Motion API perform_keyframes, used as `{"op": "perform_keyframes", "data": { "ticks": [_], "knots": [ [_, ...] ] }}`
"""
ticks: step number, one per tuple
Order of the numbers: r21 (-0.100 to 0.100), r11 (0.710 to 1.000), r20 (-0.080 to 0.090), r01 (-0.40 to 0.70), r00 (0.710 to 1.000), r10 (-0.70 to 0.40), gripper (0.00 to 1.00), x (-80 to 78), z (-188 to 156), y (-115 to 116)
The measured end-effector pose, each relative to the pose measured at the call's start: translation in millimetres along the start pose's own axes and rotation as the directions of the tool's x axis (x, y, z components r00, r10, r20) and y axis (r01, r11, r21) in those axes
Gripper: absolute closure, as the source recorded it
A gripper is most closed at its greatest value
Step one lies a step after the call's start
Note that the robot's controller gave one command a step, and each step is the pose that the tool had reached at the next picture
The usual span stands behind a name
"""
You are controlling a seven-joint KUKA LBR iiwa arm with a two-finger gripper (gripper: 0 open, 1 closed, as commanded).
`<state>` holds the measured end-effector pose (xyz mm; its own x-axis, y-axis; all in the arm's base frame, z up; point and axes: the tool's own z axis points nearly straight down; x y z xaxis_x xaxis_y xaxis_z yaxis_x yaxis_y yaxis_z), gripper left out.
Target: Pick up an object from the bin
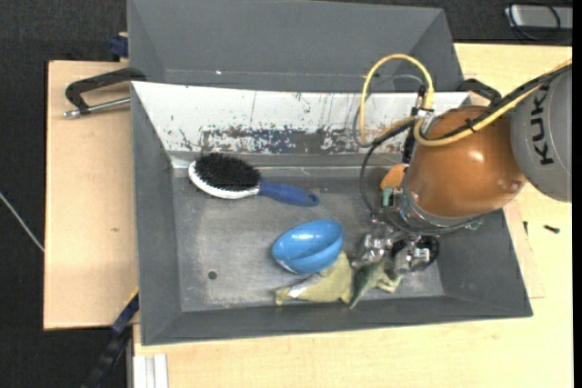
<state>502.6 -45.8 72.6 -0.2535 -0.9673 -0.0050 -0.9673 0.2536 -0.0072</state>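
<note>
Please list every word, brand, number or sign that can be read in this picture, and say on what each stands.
"KUK": black letters, turned sideways, on the arm's grey link; any further letters cannot be seen.
No text visible on the hairbrush, the blue oval thing or the bin.

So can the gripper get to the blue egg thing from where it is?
Probably yes. The blue egg lies uncovered in the bin, close beside the gripper. Only the crumpled green thing sits by its lower edge, and the hairbrush lies apart.
</note>
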Motion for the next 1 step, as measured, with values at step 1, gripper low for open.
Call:
{"op": "perform_keyframes", "data": {
  "ticks": [1],
  "knots": [
    [0.004, 1.000, -0.001, -0.003, 1.000, 0.003, 1.00, -2.0, -79.8, -2.8]
  ]
}}
